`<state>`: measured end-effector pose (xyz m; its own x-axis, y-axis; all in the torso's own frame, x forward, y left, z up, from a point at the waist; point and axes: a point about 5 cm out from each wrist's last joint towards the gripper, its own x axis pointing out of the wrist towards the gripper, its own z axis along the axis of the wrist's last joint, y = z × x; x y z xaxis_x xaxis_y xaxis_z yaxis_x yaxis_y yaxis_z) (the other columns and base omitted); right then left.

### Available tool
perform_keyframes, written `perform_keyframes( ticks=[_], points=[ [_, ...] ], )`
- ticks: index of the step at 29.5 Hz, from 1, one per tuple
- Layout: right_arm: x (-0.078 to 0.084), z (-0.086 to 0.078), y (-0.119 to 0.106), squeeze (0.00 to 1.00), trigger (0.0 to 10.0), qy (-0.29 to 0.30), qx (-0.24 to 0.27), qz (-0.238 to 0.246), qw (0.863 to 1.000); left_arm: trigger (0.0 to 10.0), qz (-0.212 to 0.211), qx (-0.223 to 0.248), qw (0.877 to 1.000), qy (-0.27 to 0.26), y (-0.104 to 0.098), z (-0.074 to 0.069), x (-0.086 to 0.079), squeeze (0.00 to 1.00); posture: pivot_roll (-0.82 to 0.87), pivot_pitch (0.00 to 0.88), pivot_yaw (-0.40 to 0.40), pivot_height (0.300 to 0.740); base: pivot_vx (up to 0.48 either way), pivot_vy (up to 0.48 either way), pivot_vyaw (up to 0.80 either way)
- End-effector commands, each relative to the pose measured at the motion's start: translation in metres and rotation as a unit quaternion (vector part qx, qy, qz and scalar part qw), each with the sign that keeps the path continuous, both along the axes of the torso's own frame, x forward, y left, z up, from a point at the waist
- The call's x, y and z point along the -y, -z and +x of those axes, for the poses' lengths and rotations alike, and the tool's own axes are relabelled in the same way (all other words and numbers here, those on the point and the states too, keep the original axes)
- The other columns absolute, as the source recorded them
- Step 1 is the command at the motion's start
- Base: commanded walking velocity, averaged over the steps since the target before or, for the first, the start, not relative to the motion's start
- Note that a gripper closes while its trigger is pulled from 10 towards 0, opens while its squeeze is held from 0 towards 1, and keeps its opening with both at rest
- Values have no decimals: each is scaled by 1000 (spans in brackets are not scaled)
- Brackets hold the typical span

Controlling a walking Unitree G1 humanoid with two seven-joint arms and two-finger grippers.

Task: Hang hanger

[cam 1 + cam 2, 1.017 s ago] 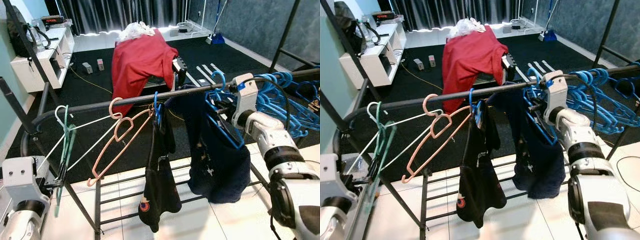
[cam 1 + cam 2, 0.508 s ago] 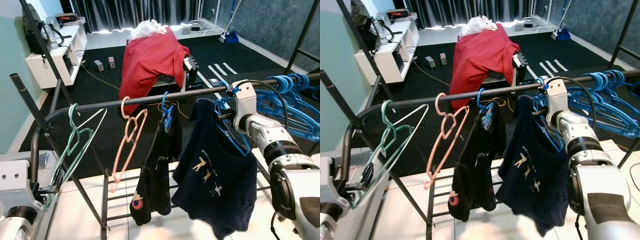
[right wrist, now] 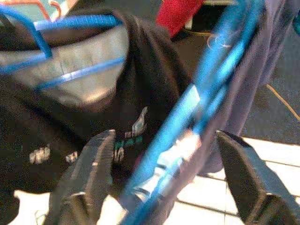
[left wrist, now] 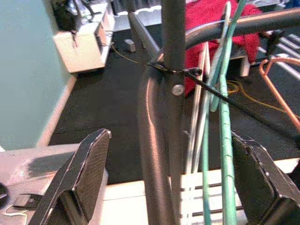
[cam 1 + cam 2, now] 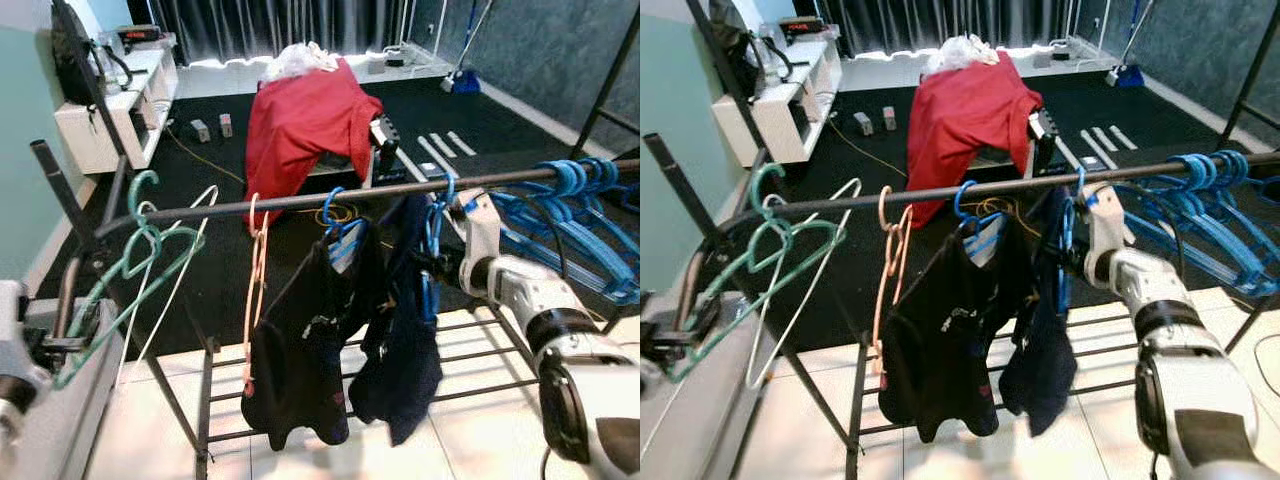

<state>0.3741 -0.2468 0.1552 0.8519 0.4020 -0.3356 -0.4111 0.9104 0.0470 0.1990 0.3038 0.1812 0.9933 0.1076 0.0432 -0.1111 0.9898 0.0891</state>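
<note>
My right gripper [image 3: 161, 164] is raised to the rail [image 5: 300, 203], just beside the blue hanger [image 5: 430, 245] that carries a dark navy shirt [image 5: 405, 330]. The hanger's hook is over the rail, and its blue wire runs diagonally between my two spread fingers [image 3: 93, 161], which are not closed on it. I cannot tell whether either finger touches the wire.

Next to it hangs a black shirt [image 5: 300, 360] on another blue hanger [image 5: 340, 225]; it has a small pale print on the chest, too blurred to read. Further along the rail are a pink hanger [image 5: 255, 275], a white hanger [image 5: 175, 275] and a green hanger [image 5: 130, 270].

My left gripper [image 4: 173, 187] is low by the rack's upright pole [image 4: 173, 56], fingers wide apart, with the green hanger's wire passing between them. A bunch of blue hangers [image 5: 570, 215] sits at the rail's far right. A red cloth [image 5: 300, 125] is draped over something behind.
</note>
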Motion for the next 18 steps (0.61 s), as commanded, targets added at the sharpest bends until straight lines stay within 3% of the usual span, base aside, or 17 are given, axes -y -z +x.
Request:
perform_keyframes(
  ticks=[1,3,4,5,6,8,9,10,11,12,13,14,18],
  points=[
    [0,-1,-5,1000,10000,-14,18,16,1000,10000,5,21,999,25,-14,-3,-2,0,167,0,5,740,0,0,0],
    [0,-1,-5,1000,10000,-14,18,16,1000,10000,5,21,999,25,-14,-3,-2,0,167,0,5,740,0,0,0],
    [2,-6,-3,1000,10000,-32,27,29,999,10000,1,5,998,64,-15,-7,-2,0,160,0,6,740,0,0,0],
    [2,-6,-3,1000,10000,-32,27,29,999,10000,1,5,998,64,-15,-7,-2,0,160,0,6,740,0,0,0],
    [-4,-21,9,945,10000,-84,25,60,994,10000,10,-39,989,140,-13,-17,-2,0,127,0,4,740,0,0,0],
    [-4,-21,9,945,10000,-84,25,60,994,10000,10,-39,989,140,-13,-17,-2,0,127,0,4,740,0,0,0],
    [-12,-36,19,94,10000,-127,19,87,988,10000,5,-79,974,210,-10,-26,2,0,123,0,4,740,0,0,0],
    [-21,-48,27,0,10000,-162,11,119,980,10000,0,-117,956,270,-5,-34,10,0,111,0,6,740,0,0,0],
    [-21,-48,27,0,10000,-162,11,119,980,10000,0,-117,956,270,-5,-34,10,0,111,0,6,740,0,0,0],
    [-28,-57,32,0,10000,-183,6,141,973,10000,-6,-145,938,315,0,-40,18,0,111,0,6,740,0,0,0],
    [-28,-57,32,0,10000,-183,6,141,973,10000,-6,-145,938,315,0,-40,18,0,111,0,6,740,0,0,0],
    [-32,-62,35,0,10000,-192,5,156,969,10000,-12,-162,927,339,3,-43,24,0,97,0,7,740,0,0,0],
    [-42,-70,39,0,10000,-207,7,197,958,10000,-33,-152,913,376,-1,-41,37,0,87,0,6,740,0,0,0]
  ],
)
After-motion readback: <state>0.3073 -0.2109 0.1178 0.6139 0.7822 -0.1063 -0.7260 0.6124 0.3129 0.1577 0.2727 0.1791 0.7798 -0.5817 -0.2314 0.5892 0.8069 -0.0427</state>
